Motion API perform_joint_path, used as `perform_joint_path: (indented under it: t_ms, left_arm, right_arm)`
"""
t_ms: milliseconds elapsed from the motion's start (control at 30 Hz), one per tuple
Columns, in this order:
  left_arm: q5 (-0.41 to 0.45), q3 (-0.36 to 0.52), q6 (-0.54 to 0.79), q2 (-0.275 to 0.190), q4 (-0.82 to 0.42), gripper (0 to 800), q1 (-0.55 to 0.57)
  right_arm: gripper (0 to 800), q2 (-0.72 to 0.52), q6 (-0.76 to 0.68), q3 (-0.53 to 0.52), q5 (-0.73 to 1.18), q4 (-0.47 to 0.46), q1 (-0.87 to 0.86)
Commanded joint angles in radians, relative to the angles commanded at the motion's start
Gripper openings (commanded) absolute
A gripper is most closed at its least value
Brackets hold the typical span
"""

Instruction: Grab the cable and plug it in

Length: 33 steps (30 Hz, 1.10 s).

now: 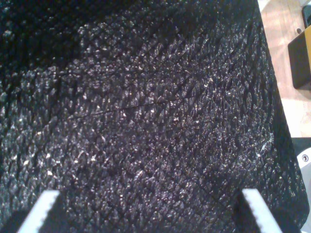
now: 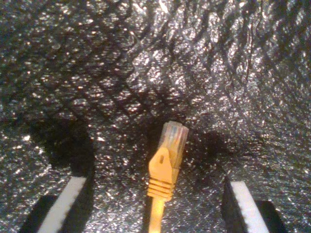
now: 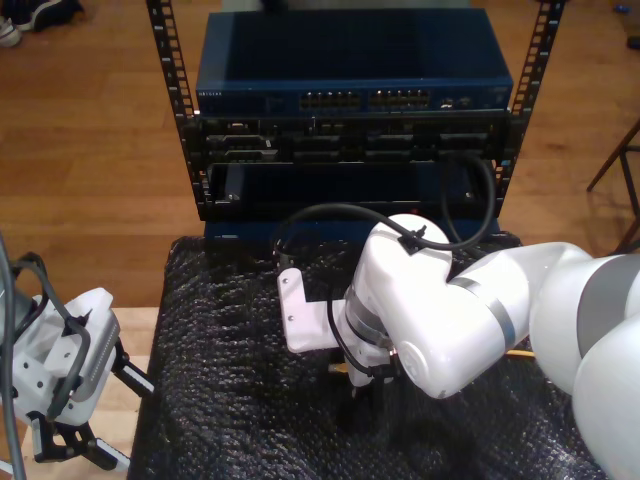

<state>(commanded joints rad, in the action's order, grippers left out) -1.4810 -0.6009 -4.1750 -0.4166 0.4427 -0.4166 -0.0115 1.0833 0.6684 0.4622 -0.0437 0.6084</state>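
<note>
The cable (image 2: 165,165) is yellow-orange with a clear plug at its tip and lies flat on the black bubble mat (image 2: 146,63). My second gripper (image 2: 156,192) is open, one finger on each side of the plug, and neither finger touches it. In the exterior view the big white second arm (image 3: 430,310) bends over the mat's middle and hides its own gripper. A short piece of the cable (image 3: 520,352) shows behind that arm. My first gripper (image 1: 150,209) is open over bare mat (image 1: 146,107), with nothing between its fingertips.
Beyond the mat stands a black rack (image 3: 350,150) holding a blue switch with rows of ports (image 3: 360,100). A black cable (image 3: 470,200) loops up from the second arm. A white arm (image 3: 55,360) waits at the mat's edge on the exterior view's left. Wooden floor surrounds everything.
</note>
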Motion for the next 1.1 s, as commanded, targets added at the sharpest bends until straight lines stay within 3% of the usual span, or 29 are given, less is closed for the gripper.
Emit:
perform_joint_path:
  t_ms: [1100]
  left_arm:
    - [0.0, -0.002, 0.0, 0.011, 0.0, 800, 0.002]
  right_arm:
    - [363, 0.003, 0.0, -0.043, -0.072, -0.023, -0.017]
